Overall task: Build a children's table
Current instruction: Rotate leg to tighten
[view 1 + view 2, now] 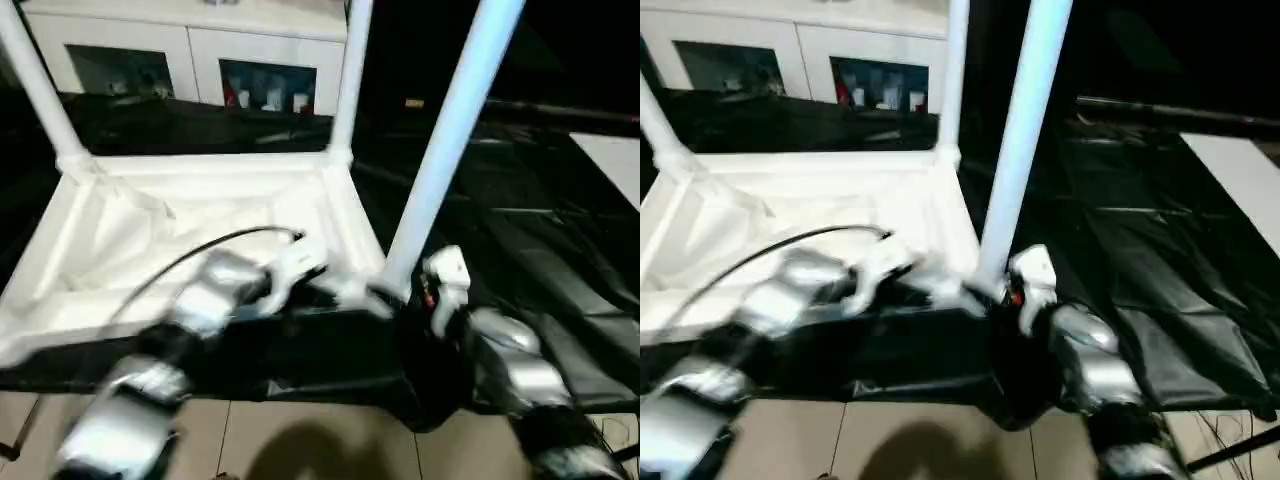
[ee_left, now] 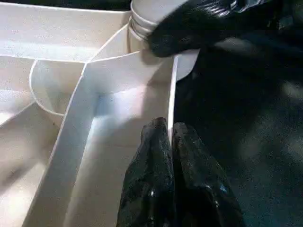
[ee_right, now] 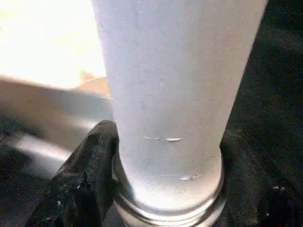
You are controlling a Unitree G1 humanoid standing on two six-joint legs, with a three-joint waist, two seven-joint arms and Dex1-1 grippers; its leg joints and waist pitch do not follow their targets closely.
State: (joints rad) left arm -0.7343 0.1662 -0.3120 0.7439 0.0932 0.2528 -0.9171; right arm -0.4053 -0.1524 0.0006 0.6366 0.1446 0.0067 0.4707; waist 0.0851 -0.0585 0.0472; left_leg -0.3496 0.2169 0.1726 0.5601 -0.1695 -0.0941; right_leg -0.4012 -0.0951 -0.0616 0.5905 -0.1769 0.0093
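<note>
The white table top [image 1: 130, 230] lies upside down on the black-draped work table, ribbed underside up. Three white legs stand in its corner sockets: far left [image 1: 35, 85], far right [image 1: 348, 80] and near right [image 1: 450, 130]. My right gripper [image 1: 408, 305] is shut on the near right leg [image 3: 175, 71] just above its socket, one finger [image 3: 80, 175] on each side. My left gripper [image 2: 169, 130] sits beside that corner, its fingers pressed together on the top's thin rim [image 2: 173, 94]. The right gripper [image 2: 199, 23] shows on the leg's base in the left wrist view.
A white cabinet with glass doors [image 1: 190, 50] stands behind the work table. Black cloth [image 1: 520, 230] covers the table to the right, with a white panel [image 1: 610, 160] at the far right. Tiled floor [image 1: 300, 440] lies below the near edge. A black cable [image 1: 200, 245] arcs over my left forearm.
</note>
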